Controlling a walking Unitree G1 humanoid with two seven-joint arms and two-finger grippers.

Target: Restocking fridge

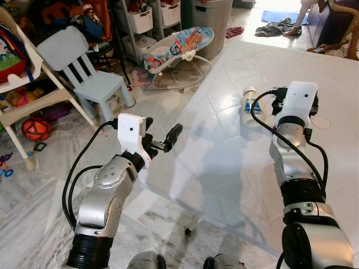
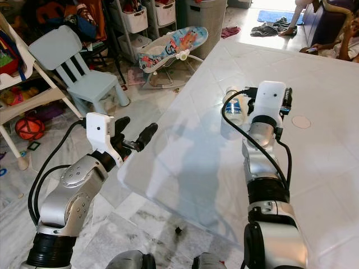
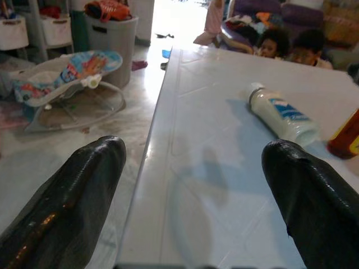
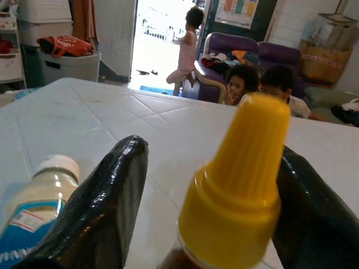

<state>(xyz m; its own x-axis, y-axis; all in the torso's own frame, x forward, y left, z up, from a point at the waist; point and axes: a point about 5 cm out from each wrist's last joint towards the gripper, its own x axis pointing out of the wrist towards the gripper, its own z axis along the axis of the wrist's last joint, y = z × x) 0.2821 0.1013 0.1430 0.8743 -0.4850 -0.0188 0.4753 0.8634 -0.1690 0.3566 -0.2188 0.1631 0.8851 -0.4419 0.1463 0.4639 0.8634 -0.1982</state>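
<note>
Right claw (image 4: 205, 224) stood open around an upright yellow-capped bottle (image 4: 235, 185), ungripped; left claw (image 3: 196, 196) open, empty; white bottle (image 1: 248, 105) lay on the bench (image 1: 224, 162); restocking barely begun

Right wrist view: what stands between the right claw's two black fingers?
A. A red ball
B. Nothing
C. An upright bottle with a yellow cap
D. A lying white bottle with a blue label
C: the yellow-capped bottle stands upright between the right claw's fingers, while the white bottle lies beside them on the table.
</note>
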